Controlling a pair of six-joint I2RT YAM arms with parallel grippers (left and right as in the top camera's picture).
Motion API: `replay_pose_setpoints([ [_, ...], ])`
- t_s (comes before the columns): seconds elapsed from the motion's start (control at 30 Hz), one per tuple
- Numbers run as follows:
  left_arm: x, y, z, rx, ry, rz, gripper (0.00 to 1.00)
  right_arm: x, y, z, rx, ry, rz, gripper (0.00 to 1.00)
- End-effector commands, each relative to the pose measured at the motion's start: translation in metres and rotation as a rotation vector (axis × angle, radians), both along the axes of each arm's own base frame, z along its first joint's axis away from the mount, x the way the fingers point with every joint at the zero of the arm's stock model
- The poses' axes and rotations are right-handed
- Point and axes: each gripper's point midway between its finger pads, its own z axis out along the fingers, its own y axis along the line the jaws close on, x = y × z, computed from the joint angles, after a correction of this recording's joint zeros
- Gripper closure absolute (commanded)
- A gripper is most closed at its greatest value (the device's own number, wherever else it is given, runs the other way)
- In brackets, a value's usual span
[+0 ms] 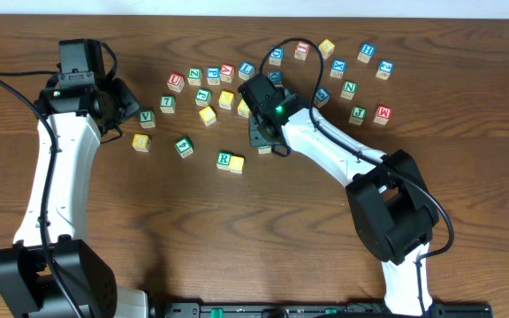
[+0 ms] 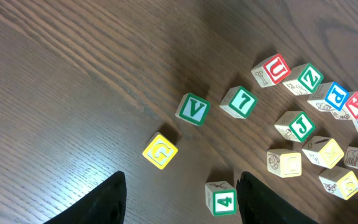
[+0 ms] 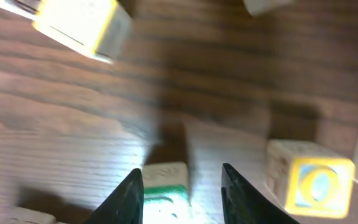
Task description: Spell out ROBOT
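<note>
A green-framed R cube [image 1: 224, 160] lies on the table with a yellow cube [image 1: 237, 164] touching its right side. A little to their right, my right gripper [image 1: 262, 140] hangs over a cube [image 1: 264, 148] that it mostly hides. In the right wrist view a green-framed cube [image 3: 165, 190] sits between the fingers. It rests against the left finger [image 3: 131, 198], and a gap separates it from the right one; its letter is unreadable. My right gripper [image 3: 184, 200] is open. A yellow-framed O cube [image 3: 316, 183] stands to the right. My left gripper [image 2: 182, 205] is open above the table, holding nothing.
A green 4 cube [image 2: 221, 198] sits near my left gripper's right finger, with yellow G [image 2: 160, 151], green V [image 2: 193, 109] and green 7 [image 2: 239, 102] beyond. Several more letter cubes [image 1: 352, 66] are scattered across the far middle and right of the table.
</note>
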Motion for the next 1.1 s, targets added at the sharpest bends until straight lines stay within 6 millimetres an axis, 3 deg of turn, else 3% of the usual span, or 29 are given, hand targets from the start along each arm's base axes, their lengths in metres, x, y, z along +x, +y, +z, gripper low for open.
replay_pose_setpoints([
  [0.0, 0.000, 0.002, -0.005, 0.015, 0.017, -0.006, 0.44, 0.002, 0.021, 0.007, 0.049, -0.030, 0.137, 0.66],
  [0.17, 0.000, 0.002, -0.005, 0.015, 0.017, -0.006, 0.43, -0.001, 0.036, 0.010, 0.069, -0.048, 0.183, 0.79],
  [0.33, 0.000, 0.002, -0.005, 0.015, 0.017, -0.006, 0.44, -0.023, 0.057, 0.003, 0.079, -0.005, 0.299, 0.81],
  [0.43, -0.001, 0.002, -0.005, 0.015, 0.018, -0.006, 0.44, -0.032, 0.060, -0.002, 0.067, 0.015, 0.314, 0.81],
  [0.67, -0.001, 0.002, -0.005, 0.015, 0.018, -0.006, 0.44, -0.037, 0.047, -0.009, 0.018, 0.042, 0.274, 0.79],
  [1.07, -0.001, 0.002, -0.005, 0.015, 0.018, -0.006, 0.44, -0.025, 0.022, -0.013, -0.015, 0.044, 0.202, 0.79],
])
